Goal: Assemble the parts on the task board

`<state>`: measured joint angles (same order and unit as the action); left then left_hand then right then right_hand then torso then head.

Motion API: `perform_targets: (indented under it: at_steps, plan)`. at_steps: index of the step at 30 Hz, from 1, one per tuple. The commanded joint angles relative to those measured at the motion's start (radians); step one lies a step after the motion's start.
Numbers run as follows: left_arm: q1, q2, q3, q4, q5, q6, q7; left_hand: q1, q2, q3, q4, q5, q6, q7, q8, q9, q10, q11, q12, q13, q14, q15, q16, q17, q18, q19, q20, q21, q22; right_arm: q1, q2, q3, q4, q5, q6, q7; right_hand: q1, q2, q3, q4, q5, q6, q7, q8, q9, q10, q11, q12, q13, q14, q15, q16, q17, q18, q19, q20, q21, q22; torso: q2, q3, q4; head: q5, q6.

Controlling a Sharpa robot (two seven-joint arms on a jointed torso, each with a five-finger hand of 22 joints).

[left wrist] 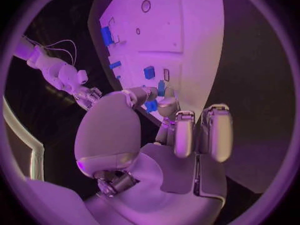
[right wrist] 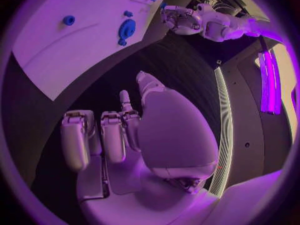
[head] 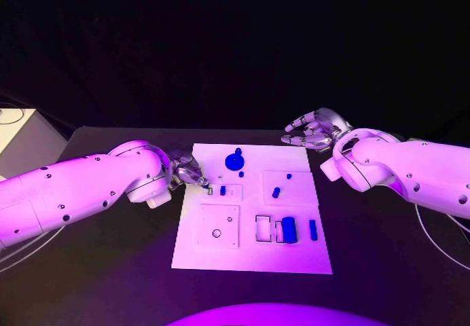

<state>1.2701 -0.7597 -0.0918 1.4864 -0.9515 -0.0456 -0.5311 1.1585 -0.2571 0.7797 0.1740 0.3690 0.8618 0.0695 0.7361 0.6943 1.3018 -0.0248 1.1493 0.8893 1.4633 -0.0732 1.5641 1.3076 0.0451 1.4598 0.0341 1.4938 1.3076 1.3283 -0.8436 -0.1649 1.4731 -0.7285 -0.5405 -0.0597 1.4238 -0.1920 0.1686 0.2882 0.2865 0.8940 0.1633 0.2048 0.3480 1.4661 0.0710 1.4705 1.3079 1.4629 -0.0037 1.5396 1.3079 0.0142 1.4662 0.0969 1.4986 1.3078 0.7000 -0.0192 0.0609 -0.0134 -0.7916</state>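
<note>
The white task board [head: 252, 251] lies mid-table. A large round blue part [head: 235, 161] stands at its far end, with a small blue part [head: 241, 174] just below it. More small blue parts [head: 223, 191] [head: 276, 193] sit mid-board. A blue block [head: 289, 229] and a thin blue bar [head: 314, 229] lie near the front right. My left hand [head: 188, 171] reaches over the board's left edge, its fingertips [left wrist: 167, 105] close to the board and a small blue part between them. My right hand [head: 315, 129] hovers beyond the far right corner, fingers loosely bent and holding nothing.
A pale box [head: 22, 139] stands at the table's far left. Black table top [head: 392, 272] surrounds the board on every side. The near-left square of the board carries a ring-shaped hole [head: 217, 233]. From the right wrist, the round part [right wrist: 127, 29] and my left hand [right wrist: 178, 19] are visible.
</note>
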Motion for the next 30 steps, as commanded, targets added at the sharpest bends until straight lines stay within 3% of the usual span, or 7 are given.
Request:
perform_targets:
  at_steps: [1,19,30]
  plan:
    - [-0.004,0.006,-0.003,0.011,-0.058,-0.027,-0.002,-0.003,0.010,0.139,-0.145,0.006,0.023,-0.018,0.006,0.096,0.008,-0.001,0.008,0.003,0.106,-0.008,0.004,0.259,-0.008,0.019,-0.003,0.003,0.114,-0.001,0.000,0.000,0.002,-0.014,0.015,0.013,-0.008,-0.001,0.007,-0.001,0.000,-0.007,-0.002,0.007,0.000,0.010,0.006,-0.006,0.171,0.084,0.006,-0.004,0.164,0.006,0.067,0.008,-0.006,0.211,0.002,0.0000,-0.0006,0.001,-0.001]
    - [-0.008,0.036,-0.011,0.006,-0.090,-0.008,-0.001,-0.006,0.010,0.140,-0.145,0.009,0.025,-0.019,0.006,0.097,0.013,-0.001,0.013,0.010,0.107,-0.009,0.005,0.261,-0.009,0.023,-0.004,0.006,0.120,-0.002,0.000,0.000,0.001,-0.021,0.034,0.009,-0.010,-0.001,0.007,-0.001,0.001,-0.007,-0.002,0.007,0.000,0.011,0.006,-0.005,0.172,0.084,0.006,-0.003,0.167,0.006,0.068,0.008,-0.005,0.211,0.002,0.0025,-0.0014,0.001,-0.006]
    - [-0.008,0.041,-0.014,-0.003,-0.111,0.016,-0.015,-0.008,0.009,0.142,-0.147,0.013,0.026,-0.020,0.007,0.097,0.014,-0.002,0.015,0.013,0.107,-0.009,0.006,0.261,-0.010,0.024,-0.005,0.007,0.122,-0.002,-0.001,0.000,0.002,-0.022,0.030,0.012,-0.010,-0.001,0.007,-0.001,0.001,-0.007,-0.002,0.007,0.000,0.011,0.006,-0.005,0.172,0.084,0.006,-0.003,0.167,0.006,0.068,0.008,-0.005,0.211,0.002,0.0004,-0.0006,0.001,-0.010]
